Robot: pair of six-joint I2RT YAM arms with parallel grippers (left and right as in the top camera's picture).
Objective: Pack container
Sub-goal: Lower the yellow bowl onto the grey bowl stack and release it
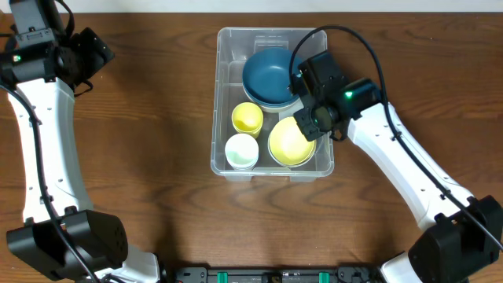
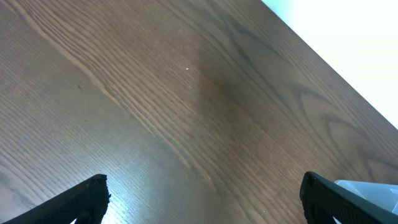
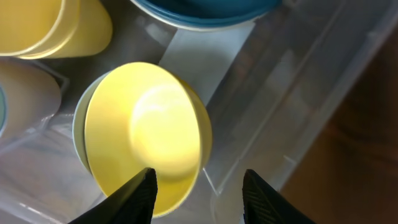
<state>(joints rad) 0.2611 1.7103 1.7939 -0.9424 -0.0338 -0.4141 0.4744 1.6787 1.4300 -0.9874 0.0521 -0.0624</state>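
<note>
Only your overhead view lists the whole container [image 1: 226, 75]: a clear bin at mid-table, between the two arms, on the wooden table [image 1: 157, 157]. Contents, near to far:
- pale cup [image 1: 242, 151] and yellow bowl [image 1: 289, 144], near row
- yellow cup [image 1: 247, 118], just behind the pale cup
- blue bowl [image 1: 269, 75], far end

Your right wrist view gives a closer look: the yellow bowl sits nested in a paler bowl [image 3: 78, 132], whose rim shows at its left. Your left wrist view shows wood grain under its fingers.

Your right gripper [image 3: 199, 174]: jaws partly apart, low over the yellow bowl's rim, one finger [image 3: 134, 199] above the bowl and the other outside it. You cannot tell whether it touches the bowl; it grips nothing.

Your left gripper [image 2: 204, 183]: jaws spread wide, over the table's far left, well apart from the container, holding nothing.
</note>
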